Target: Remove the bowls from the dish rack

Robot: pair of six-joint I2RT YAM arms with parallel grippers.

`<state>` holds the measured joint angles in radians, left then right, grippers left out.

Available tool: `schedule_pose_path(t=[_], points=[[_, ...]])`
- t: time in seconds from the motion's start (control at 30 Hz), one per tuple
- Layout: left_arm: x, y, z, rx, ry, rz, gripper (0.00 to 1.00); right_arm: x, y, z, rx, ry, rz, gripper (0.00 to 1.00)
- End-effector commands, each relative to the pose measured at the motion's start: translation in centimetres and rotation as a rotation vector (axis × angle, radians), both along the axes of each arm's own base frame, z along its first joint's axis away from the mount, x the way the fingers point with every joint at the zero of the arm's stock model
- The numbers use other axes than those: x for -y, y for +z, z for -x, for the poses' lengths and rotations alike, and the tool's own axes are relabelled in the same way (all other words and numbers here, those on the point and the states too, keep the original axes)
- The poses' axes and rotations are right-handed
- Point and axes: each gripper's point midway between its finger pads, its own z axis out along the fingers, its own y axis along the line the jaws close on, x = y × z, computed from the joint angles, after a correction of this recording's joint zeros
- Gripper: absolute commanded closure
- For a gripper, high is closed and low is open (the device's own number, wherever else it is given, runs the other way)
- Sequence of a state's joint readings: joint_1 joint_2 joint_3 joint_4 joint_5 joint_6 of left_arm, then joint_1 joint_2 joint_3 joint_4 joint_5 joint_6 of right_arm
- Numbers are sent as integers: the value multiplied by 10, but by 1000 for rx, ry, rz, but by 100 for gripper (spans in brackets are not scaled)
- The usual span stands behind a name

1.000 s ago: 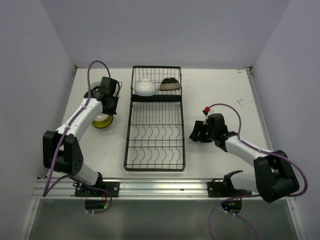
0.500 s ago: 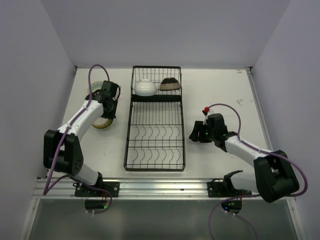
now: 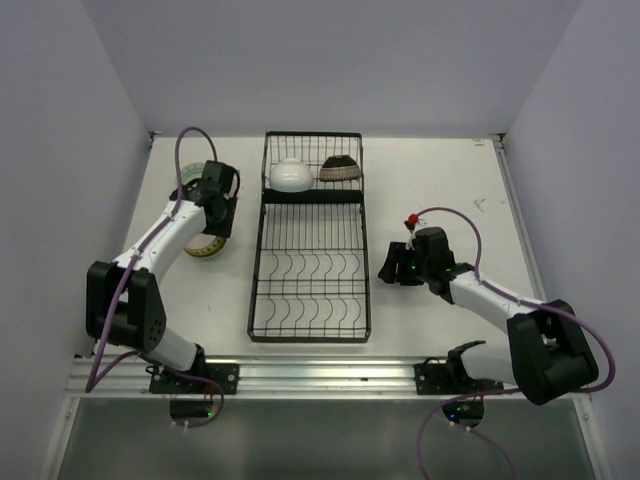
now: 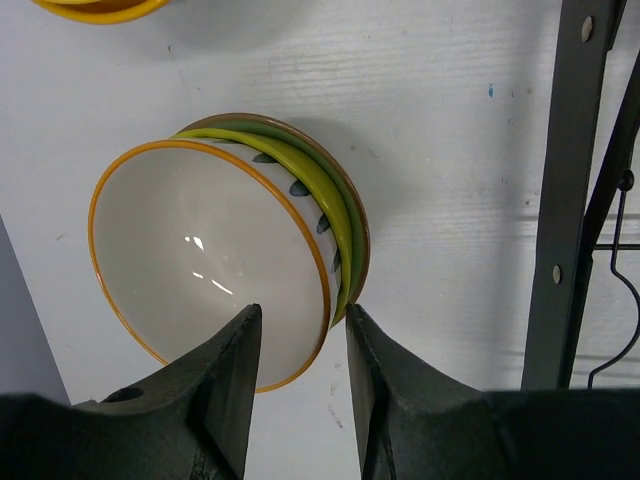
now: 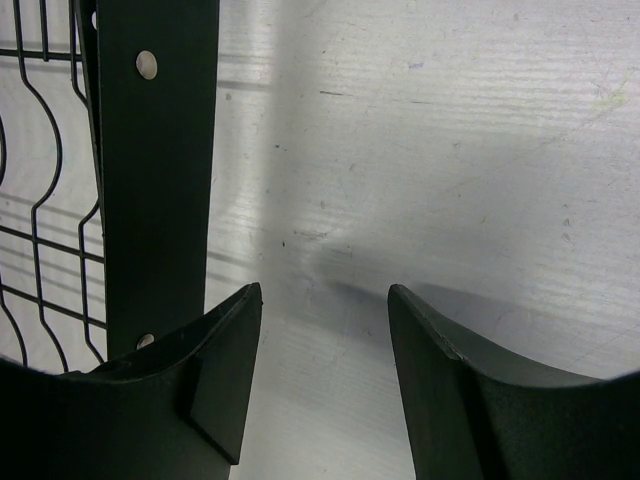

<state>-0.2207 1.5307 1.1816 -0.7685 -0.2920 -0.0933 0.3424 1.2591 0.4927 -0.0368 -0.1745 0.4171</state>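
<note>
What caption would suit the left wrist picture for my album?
Left gripper, jaws apart, over the rim of an orange-rimmed white bowl nested atop a stack of bowls beside the dish rack.

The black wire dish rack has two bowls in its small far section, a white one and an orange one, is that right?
Not quite. The long black wire dish rack does hold two bowls in its small far section, but beside the round white bowl sits a dark brown patterned bowl, not an orange one. The top external view shows this.
</note>
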Motion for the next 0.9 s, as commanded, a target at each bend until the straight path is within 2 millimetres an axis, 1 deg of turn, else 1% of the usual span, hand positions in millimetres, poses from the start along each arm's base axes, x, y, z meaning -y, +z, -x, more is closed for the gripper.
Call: schedule_pose_path(t=[0.0,0.1,0.17,0.2,0.23,0.27,0.33,0.43,0.53,0.87], points=[[0,35,-19,146,22,31,57,-2,8,-11,43,4,10,42],[6,42,-17,189,3,72,56,-3,7,-11,40,5,11,42],[8,38,-16,195,0,86,59,-2,8,-11,42,4,11,42],[9,38,-16,202,-2,94,61,-3,8,-11,41,5,10,42],[11,36,-15,199,-3,101,70,-2,8,-11,42,4,11,42],[11,31,-15,192,-6,102,72,-3,7,-11,40,6,12,42],[12,26,-14,186,-7,105,77,-3,7,-11,41,6,14,42],[12,17,-14,176,-9,107,80,-3,7,-11,39,7,13,42],[13,12,-14,169,-10,111,82,-3,7,-11,41,7,14,42],[14,3,-15,149,-10,108,84,-4,5,-11,33,9,17,42]])
